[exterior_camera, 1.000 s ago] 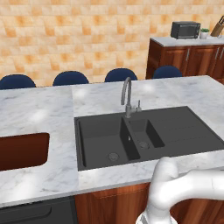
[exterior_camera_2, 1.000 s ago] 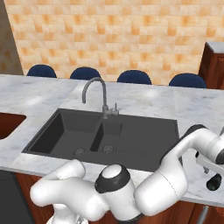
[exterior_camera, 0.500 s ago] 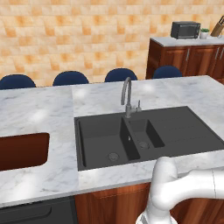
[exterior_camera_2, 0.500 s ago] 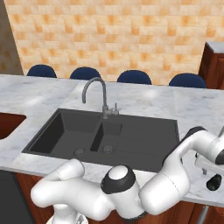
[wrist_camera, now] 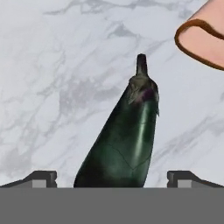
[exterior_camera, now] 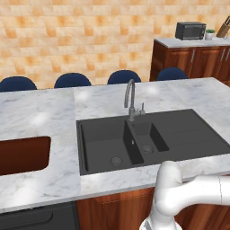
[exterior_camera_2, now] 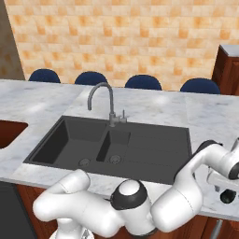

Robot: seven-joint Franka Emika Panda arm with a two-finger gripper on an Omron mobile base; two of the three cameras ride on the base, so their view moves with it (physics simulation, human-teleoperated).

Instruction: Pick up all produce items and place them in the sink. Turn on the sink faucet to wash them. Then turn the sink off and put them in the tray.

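claw (wrist_camera: pixel 112 177) hangs over the marble surface (wrist_camera: pixel 52 87) with its tips spread wide apart, the dark green eggplant (wrist_camera: pixel 124 140) lying between them, a pale rounded object (wrist_camera: pixel 203 37) nearby.

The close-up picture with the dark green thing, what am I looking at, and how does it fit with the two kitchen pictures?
That close-up comes from a camera on the robot's hand, looking along its pincer. The two small dark tips at the bottom are its fingers, standing wide apart, open, holding nothing. Between them lies a dark green eggplant on the marble counter, stem pointing away. A pale object with a brown rim pokes in at the top right; I cannot tell what it is.

The other two pictures come from cameras on the robot's base, behind its white arm, one to each side. They show the black double sink, the grey faucet, and a red-brown tray sunk into the counter to the left.
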